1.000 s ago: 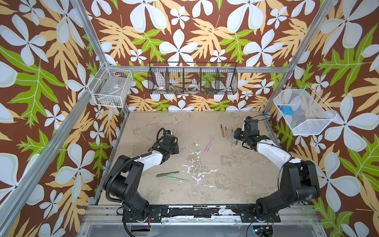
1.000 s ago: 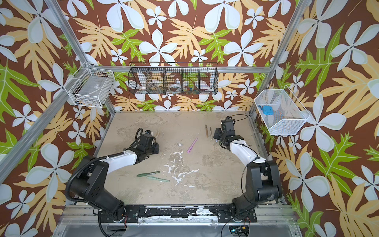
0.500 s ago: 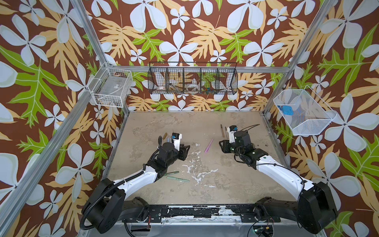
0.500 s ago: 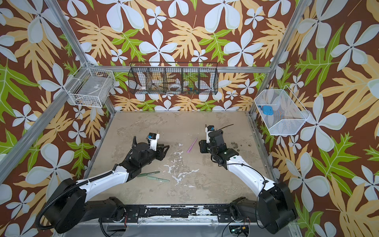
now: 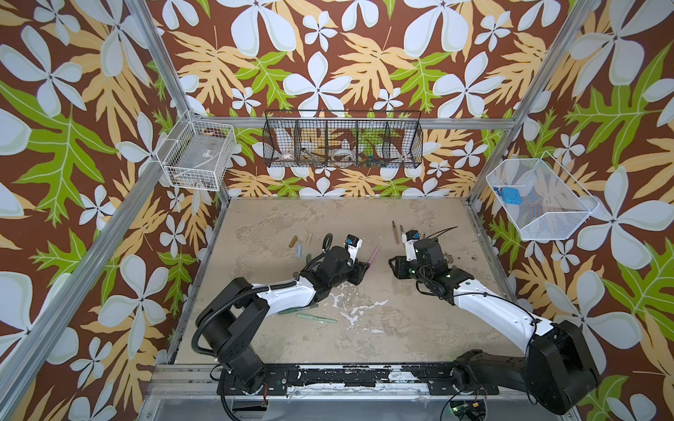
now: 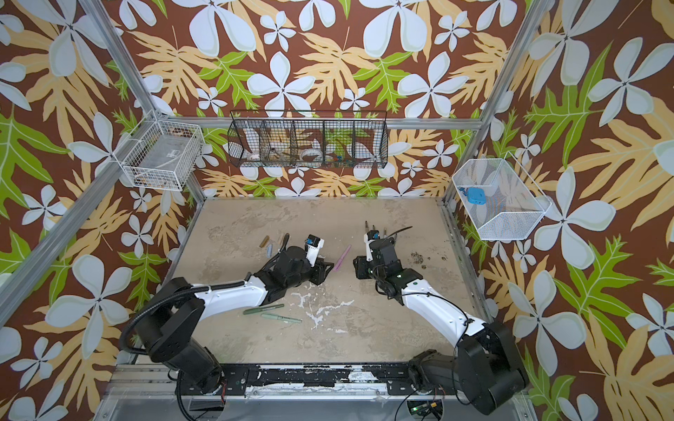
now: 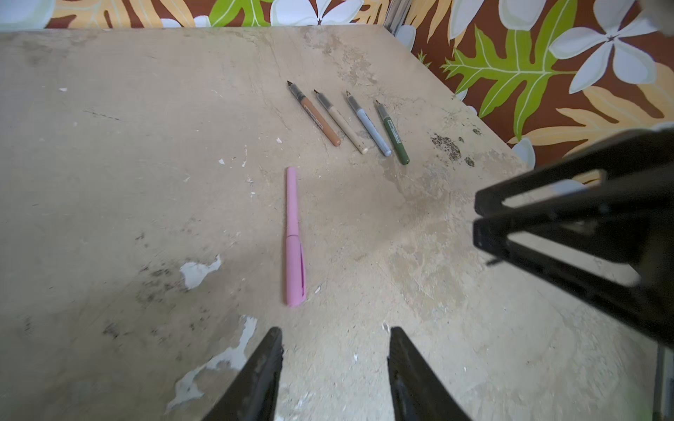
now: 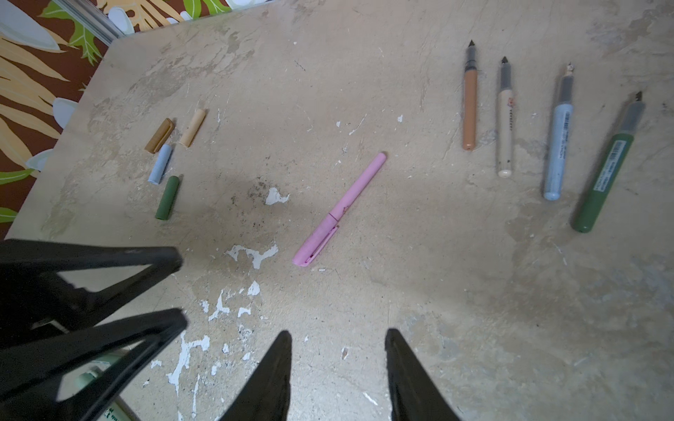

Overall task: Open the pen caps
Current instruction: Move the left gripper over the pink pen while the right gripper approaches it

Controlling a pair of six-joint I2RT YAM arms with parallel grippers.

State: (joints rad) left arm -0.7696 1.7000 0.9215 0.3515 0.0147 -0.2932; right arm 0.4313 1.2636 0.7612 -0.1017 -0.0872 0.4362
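Pink pen, cap still on, lies mid-table just beyond both grippers, touching neither. Left gripper: jaws partway apart, empty. Right gripper: same, empty. Far left, loose: brown cap, beige cap, lt-blue cap, dk-green cap. Far right: four uncapped pens in a row. Near left, by left arm: two green pens.
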